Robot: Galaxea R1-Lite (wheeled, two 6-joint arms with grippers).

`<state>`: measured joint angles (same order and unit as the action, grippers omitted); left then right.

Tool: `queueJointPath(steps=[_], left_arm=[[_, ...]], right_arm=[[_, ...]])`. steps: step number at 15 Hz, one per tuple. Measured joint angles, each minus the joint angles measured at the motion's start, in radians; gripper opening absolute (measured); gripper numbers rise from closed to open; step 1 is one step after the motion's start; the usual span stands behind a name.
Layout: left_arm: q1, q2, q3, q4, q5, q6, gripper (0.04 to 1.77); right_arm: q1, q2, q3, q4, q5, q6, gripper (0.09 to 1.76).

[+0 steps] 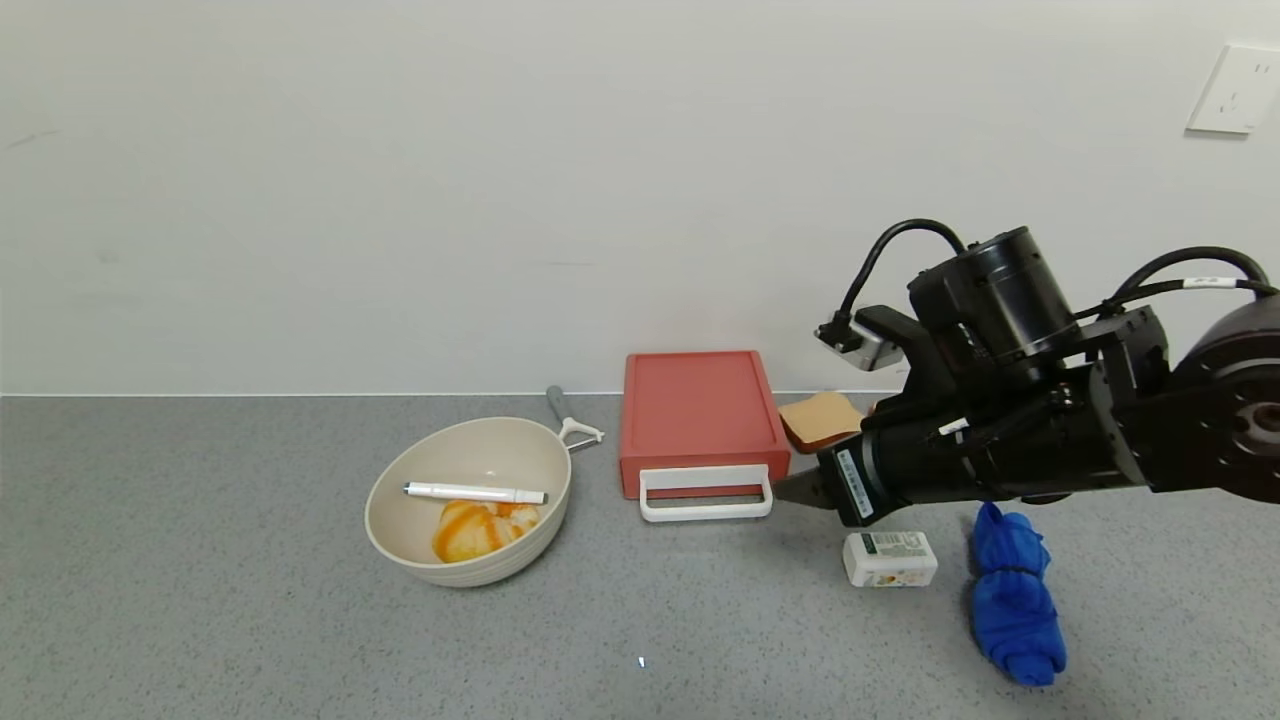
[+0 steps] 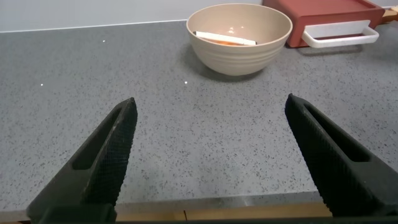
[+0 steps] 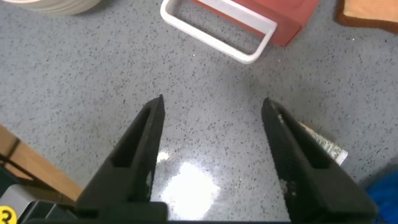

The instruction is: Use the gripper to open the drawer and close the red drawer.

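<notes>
Grey speckled stone countertop against a plain white wall, socket plate at the far right. The flat coral-red plastic drawer box sits near the wall at mid-counter, tray pushed in as far as I can judge, its white rectangular loop handle lying flat on the counter on the near side.

The right gripper, a black claw on a cylindrical black wrist with a white barcode sticker, comes in from the right, well above the counter. Its tips are well above the handle's level, not touching. In the right wrist view the fingers are spread wide with bare counter between them, holding nothing, and the handle lies ahead of the tips.

Key relation: the handle's long bar runs left to right, parallel to the wall, and lies to the left of the claw and a little farther in. The tray should slide toward the robot, so one finger likely has to enter the loop from the side or from above before pulling.

The right arm is far nearer. The left gripper is parked well off to the left, fingers also spread and empty, with the beige round bowl between it and the drawer.

Slice of toast right of the box; small white packet and bundled blue cloth below the arm.
</notes>
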<state>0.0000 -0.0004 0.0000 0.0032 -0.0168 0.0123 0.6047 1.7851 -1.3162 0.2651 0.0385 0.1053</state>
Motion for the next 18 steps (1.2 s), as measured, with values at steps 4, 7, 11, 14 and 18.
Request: queueJointPath(steps=[4,7,11,14,18], left_arm=[[0.0,0.0,0.0,0.0,0.0,0.0,1.72],[0.0,0.0,0.0,0.0,0.0,0.0,1.72],[0.0,0.0,0.0,0.0,0.0,0.0,1.72],[0.0,0.0,0.0,0.0,0.0,0.0,1.72],[0.0,0.0,0.0,0.0,0.0,0.0,1.72]], right_arm=[[-0.043,-0.074,0.099,-0.065,0.05,-0.002,1.4],[-0.076,-0.154,0.23,-0.19,0.056,-0.001,1.5],[-0.13,-0.305,0.361,-0.237,0.053,0.001,1.58],[-0.174,-0.431,0.449,-0.238,0.051,0.002,1.62],[-0.224,-0.623,0.544,-0.233,0.05,0.005,1.66]])
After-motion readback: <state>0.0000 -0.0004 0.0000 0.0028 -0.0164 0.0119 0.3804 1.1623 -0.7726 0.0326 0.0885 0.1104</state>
